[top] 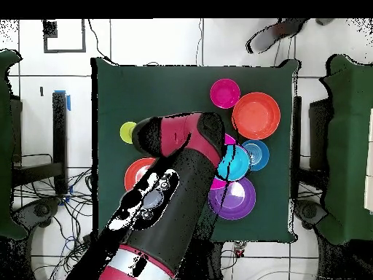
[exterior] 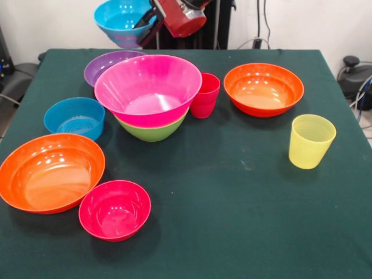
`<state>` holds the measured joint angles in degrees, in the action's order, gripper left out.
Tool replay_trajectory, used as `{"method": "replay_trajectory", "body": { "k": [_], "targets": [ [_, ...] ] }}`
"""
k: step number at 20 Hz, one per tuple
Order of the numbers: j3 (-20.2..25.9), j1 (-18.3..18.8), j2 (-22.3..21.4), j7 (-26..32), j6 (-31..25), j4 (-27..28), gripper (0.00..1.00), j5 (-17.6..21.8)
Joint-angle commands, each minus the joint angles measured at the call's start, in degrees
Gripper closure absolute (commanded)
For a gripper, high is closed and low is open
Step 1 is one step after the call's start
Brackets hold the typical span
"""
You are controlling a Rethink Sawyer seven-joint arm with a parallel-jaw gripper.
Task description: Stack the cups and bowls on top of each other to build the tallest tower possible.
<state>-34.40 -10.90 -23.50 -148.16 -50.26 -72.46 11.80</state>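
- Tower [exterior: 152,96] stood near the table's middle in the front view: the big pink bowl [exterior: 148,81] nested in the green bowl [exterior: 152,131], only the green one's lower wall showing beneath it.
- Gripper [exterior: 145,24] hung at the top edge of the front view, its dark fingers pinching the rim of a small blue bowl [exterior: 121,20], held clear above the table and tilted toward the camera.
- Overhead, that blue bowl [top: 234,162] sat over the pink bowl's position, with the arm [top: 171,197] covering much of the stack.
- Purple bowl [exterior: 104,64] lay just behind the tower to its left, partly hidden by the pink rim.
- Red cup [exterior: 205,95] stood upright just beside the tower's right side; whether it touched could not be told.
- Second small blue bowl [exterior: 74,117] rested on the green cloth [exterior: 244,221] left of the tower, apart from it.
- One wide orange bowl [exterior: 51,172] sat at the near left, with the small red-pink bowl [exterior: 115,209] touching or nearly touching its right edge.
- Other orange bowl [exterior: 264,89] sat at the far right, well apart from the tower.
- Yellow cup [exterior: 311,140] stood upright alone, nearer the camera than that orange bowl.
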Motion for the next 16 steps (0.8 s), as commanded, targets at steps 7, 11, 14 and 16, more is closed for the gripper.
{"method": "replay_trajectory", "body": {
  "k": [7,11,14,16],
  "targets": [
    [10.55,2.06,5.86,0.2,11.21,-0.06,1.0,0.69],
    [10.64,1.93,6.52,-0.09,11.82,0.14,1.0,0.07],
    [10.8,1.67,6.14,-0.16,12.84,-1.0,1.0,-0.17],
    [10.96,1.48,5.61,-0.2,13.29,-1.94,1.0,-0.35]
  ]
}}
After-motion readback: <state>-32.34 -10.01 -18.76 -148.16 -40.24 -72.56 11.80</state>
